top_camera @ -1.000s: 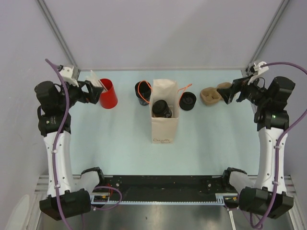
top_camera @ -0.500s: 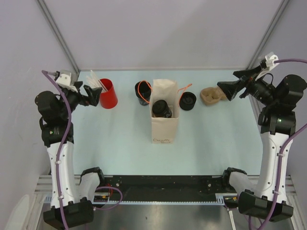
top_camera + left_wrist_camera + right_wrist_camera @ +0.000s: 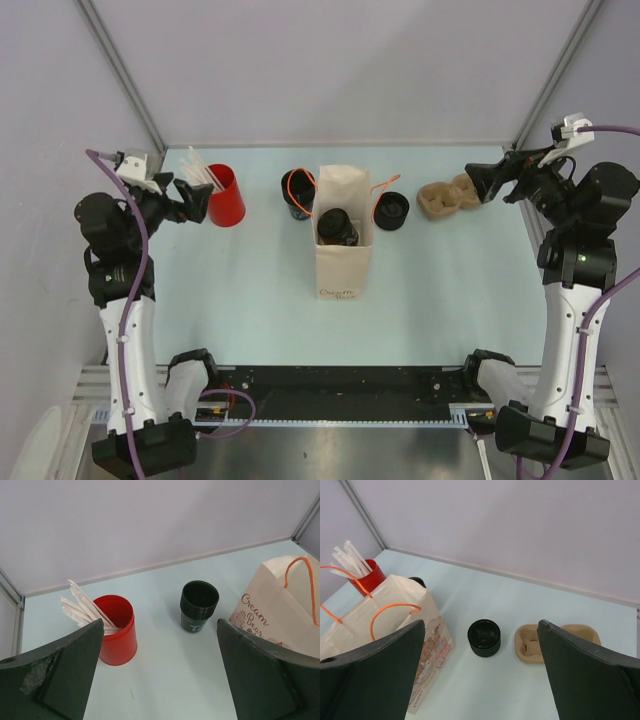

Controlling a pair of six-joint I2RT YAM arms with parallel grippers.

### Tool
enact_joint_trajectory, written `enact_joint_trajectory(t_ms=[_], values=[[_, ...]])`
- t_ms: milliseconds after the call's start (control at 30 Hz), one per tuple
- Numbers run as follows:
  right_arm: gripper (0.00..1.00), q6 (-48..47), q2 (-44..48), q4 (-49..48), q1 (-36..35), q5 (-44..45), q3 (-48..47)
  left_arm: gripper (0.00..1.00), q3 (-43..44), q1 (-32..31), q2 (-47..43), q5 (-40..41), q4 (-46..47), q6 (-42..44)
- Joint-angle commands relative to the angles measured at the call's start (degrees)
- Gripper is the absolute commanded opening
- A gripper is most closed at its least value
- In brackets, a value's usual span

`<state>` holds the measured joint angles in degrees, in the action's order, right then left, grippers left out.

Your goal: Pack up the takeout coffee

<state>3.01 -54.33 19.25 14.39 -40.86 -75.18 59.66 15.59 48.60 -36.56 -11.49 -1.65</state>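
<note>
The takeout coffee (image 3: 337,226), a black round cup, sits inside the mouth of the open white paper bag (image 3: 342,270) at mid-table; the wrist views show only the bag's outside (image 3: 272,610) (image 3: 390,615). My left gripper (image 3: 192,196) (image 3: 160,625) hovers open and empty beside the red cup (image 3: 226,196) (image 3: 116,630), well left of the bag. My right gripper (image 3: 479,180) (image 3: 481,625) hangs open and empty at the far right, above the cardboard carrier (image 3: 447,196) (image 3: 555,642).
A stack of black cups (image 3: 298,195) (image 3: 199,605) stands just left of the bag. A squat black ribbed piece (image 3: 391,210) (image 3: 484,638) sits on its right. The red cup holds white sticks (image 3: 82,607). Walls enclose the back and sides.
The right arm has lifted and drawn slightly outward. The right gripper swung up and back off the carrier; the left one barely shifted beside the red cup. Both stayed open.
</note>
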Motion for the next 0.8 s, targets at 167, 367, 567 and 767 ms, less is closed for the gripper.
enact_joint_trajectory(t_ms=[167, 367, 567, 767], values=[[1.00, 1.1, -0.9, -0.9, 0.3, 6.8, 0.4, 0.99, -0.4, 1.6, -0.2, 0.9, 2.8, -2.0], [1.00, 1.6, -1.3, -0.8, 0.4, 6.6, 0.4, 0.99, -0.9, 2.1, 0.5, 0.2, 3.4, -2.5], [1.00, 0.7, -1.4, -0.4, 0.4, 6.7, 0.4, 0.99, -1.3, 2.3, 0.8, -0.1, 3.8, -2.5], [1.00, 0.3, -1.3, -0.1, 0.5, 6.9, 0.4, 0.99, -1.7, 2.6, 0.9, -0.5, 4.0, -2.6]])
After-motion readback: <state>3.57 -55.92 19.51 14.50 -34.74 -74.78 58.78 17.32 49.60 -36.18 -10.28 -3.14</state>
